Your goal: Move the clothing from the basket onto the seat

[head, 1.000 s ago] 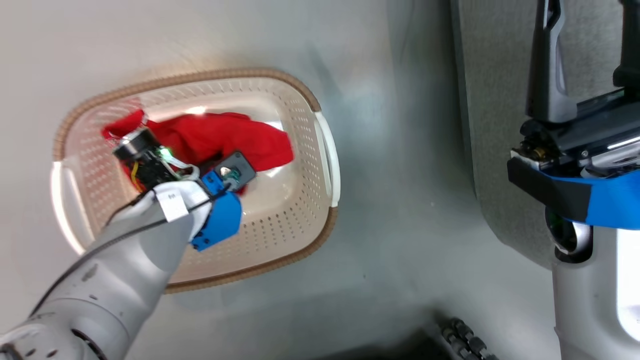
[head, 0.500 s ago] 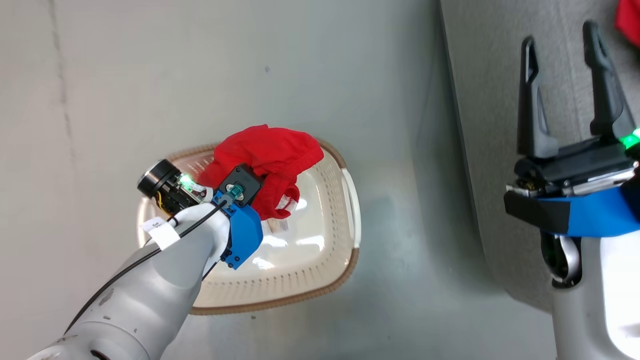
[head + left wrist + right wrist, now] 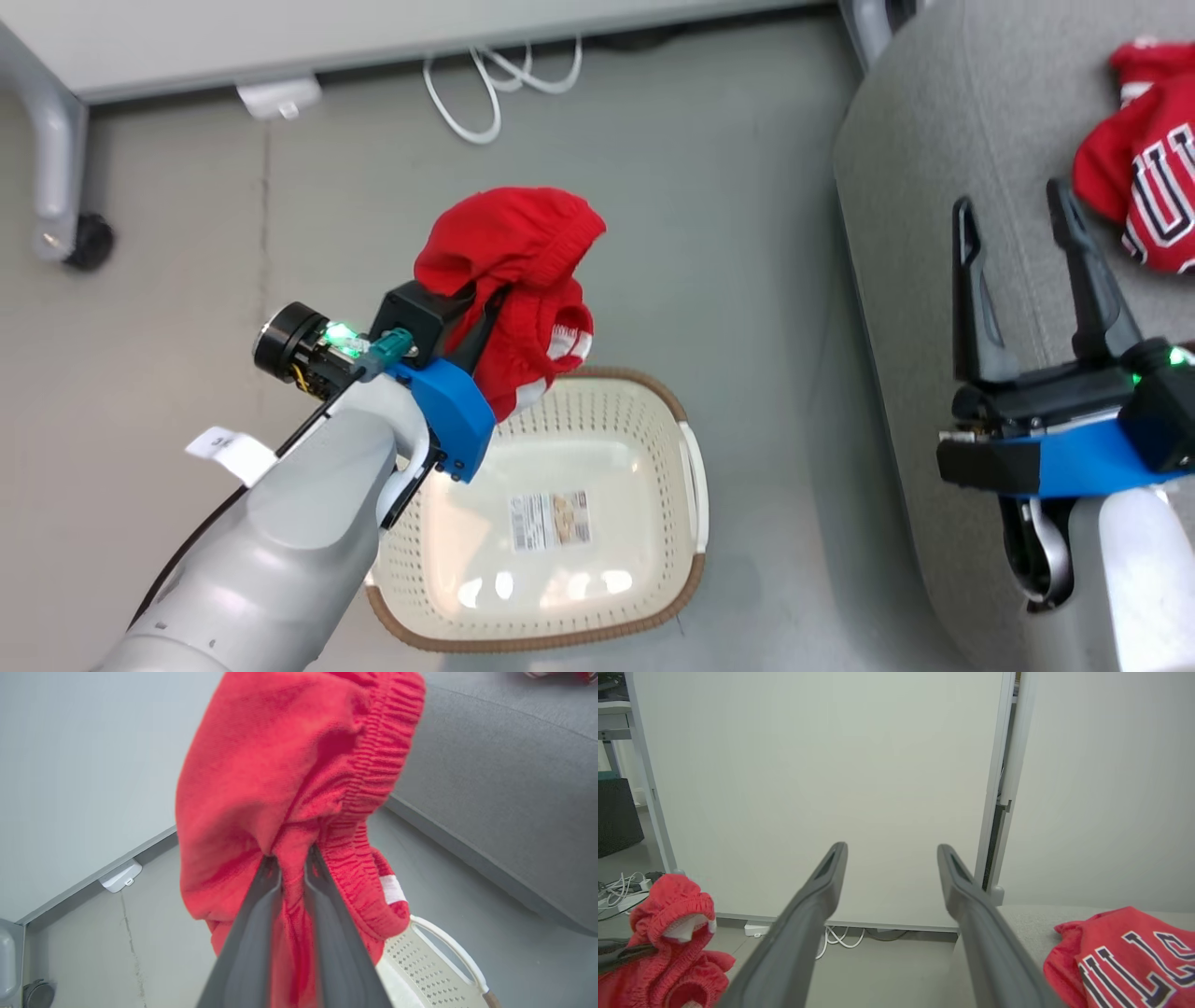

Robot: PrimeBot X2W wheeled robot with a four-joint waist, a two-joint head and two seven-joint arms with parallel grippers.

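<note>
Red knit cloth is pinched between the two dark fingers of the left gripper (image 3: 290,861). They stand narrow, almost together, clamped on a fold of the shorts (image 3: 289,765). The shorts drape in a bunch over the fingertips. In the left wrist view their ribbed elastic waistband runs down the 2 o'clock side, and a small white patch shows at 4 o'clock.

In the head view the bundle is held up in the air at 11 o'clock from the middle of the basket (image 3: 693,485), overlapping its far rim. The basket stands on the grey floor (image 3: 700,233), and a printed label (image 3: 549,520) lies flat on its bottom.

At 3 o'clock in the head view, the right gripper (image 3: 1011,201) has its fingers spread wide with nothing between them. They point towards 12 o'clock above the near edge of the light grey sofa (image 3: 934,140). The jersey (image 3: 1148,187) lies crumpled on the sofa cushion at 1 o'clock from that gripper. It is close to the outer finger but apart from it, and its white-edged black lettering faces up. In the right wrist view the jersey sits at 4 o'clock and the held shorts at 8 o'clock.

Further out in the head view, loose white cables (image 3: 495,84) lie on the floor at 12 o'clock, against the foot of a pale panel (image 3: 373,37). A dark caster (image 3: 89,243) on a grey leg stands at 10 o'clock.
</note>
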